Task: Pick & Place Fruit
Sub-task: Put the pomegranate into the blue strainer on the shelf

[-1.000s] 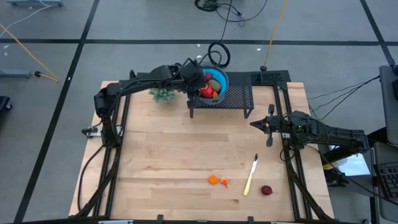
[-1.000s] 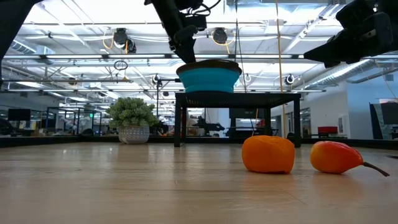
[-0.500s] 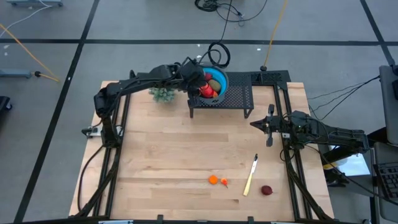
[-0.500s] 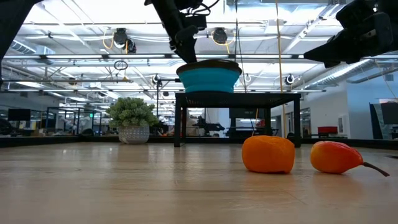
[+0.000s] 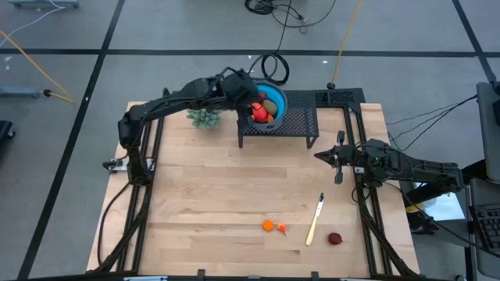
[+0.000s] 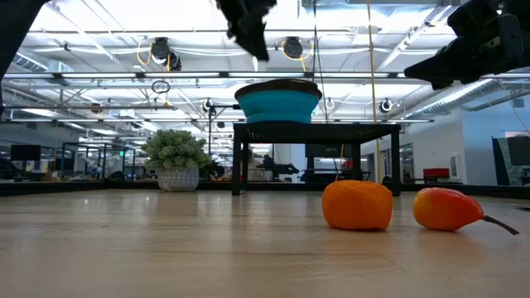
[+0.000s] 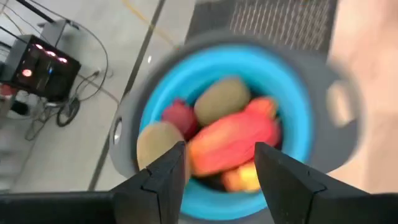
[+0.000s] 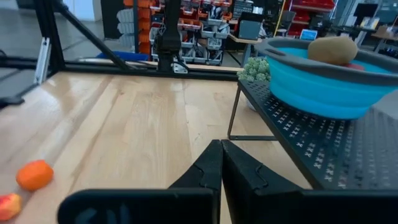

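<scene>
Lying heaped in the blue bowl [image 7: 311, 118] at the far middle of the counter [image 5: 203, 195]: the larger red-orange fruit [image 7: 233, 140], two olive-green ovals [image 7: 222, 99], a dark red piece [image 7: 179, 115] and something yellow-orange beneath (only partly showing). Sitting with the bowl on a black perforated stand [image 5: 293, 125]. Resting apart on the bare wood toward the near edge: two tiny orange fruit [image 5: 268, 226] just beside each other, and a dark red round fruit [image 5: 335, 239] farther right, with a pale yellow stick-like tool [image 5: 315, 221] lying between them. Showing in the low view as an orange lump [image 6: 357, 205] and a red-orange stemmed piece [image 6: 447, 209] side by side.

Hovering directly over the bowl, the left gripper [image 7: 217, 165], fingers [image 7: 168, 174] spread apart and gripping nothing, the fruit pile visible through the gap. Hanging above the right side of the counter, well apart from the fruit, the right gripper [image 8: 219, 163], fingers pressed together and empty.

Standing just left of the stand, a bushy pale-green plant ball [image 5: 205, 118] in a small white pot [image 6: 178, 179].
</scene>
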